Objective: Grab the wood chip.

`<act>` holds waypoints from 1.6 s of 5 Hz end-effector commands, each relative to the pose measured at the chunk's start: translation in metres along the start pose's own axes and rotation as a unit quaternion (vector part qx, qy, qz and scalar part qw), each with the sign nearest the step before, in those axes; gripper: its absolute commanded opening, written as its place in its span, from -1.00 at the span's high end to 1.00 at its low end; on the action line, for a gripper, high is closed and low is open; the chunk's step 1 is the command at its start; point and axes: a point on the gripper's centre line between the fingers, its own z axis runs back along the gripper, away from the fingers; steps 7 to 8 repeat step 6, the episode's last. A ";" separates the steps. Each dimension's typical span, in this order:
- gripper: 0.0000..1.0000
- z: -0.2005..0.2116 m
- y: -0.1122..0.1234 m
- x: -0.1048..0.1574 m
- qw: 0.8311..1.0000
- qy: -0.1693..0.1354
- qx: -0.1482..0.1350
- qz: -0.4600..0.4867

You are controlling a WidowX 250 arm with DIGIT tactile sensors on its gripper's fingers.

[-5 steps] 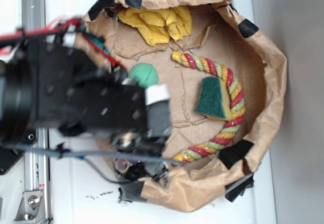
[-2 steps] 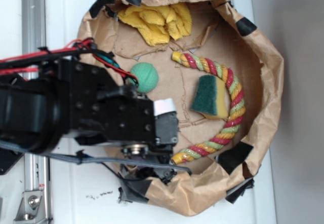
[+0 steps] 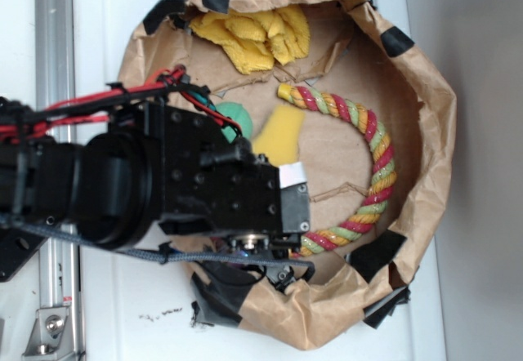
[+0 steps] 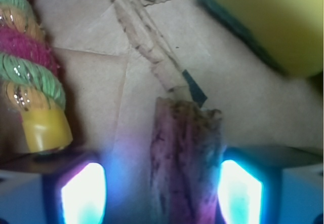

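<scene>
The flat, elongated tan wood chip (image 4: 185, 158) lies between the gripper (image 4: 161, 186)'s parted fingers (image 4: 81, 191), seemingly ungripped; closing comes next.

wood chip (image 4: 185, 158) | slim, rough-ended, purplish tint | flat on brown paper

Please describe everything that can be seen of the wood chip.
The wood chip shows only in the wrist view: a rough, fibrous strip with a ragged, frayed far end, tinted pinkish by the gripper lights. It lies flat on the brown paper between the two glowing fingers, nearer the right one. Whether they touch it is unclear.
</scene>
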 end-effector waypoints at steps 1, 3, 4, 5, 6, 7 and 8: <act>1.00 0.004 0.021 0.018 0.999 -0.040 0.014 -0.029; 1.00 0.072 0.025 0.037 0.989 -0.048 0.059 -0.126; 1.00 0.123 0.024 0.050 0.991 -0.058 0.029 -0.121; 1.00 0.155 0.019 0.057 0.990 -0.066 0.024 -0.119; 1.00 0.157 0.015 0.061 0.988 -0.077 0.036 -0.126; 1.00 0.157 0.015 0.061 0.988 -0.077 0.036 -0.126; 1.00 0.157 0.015 0.061 0.988 -0.077 0.036 -0.126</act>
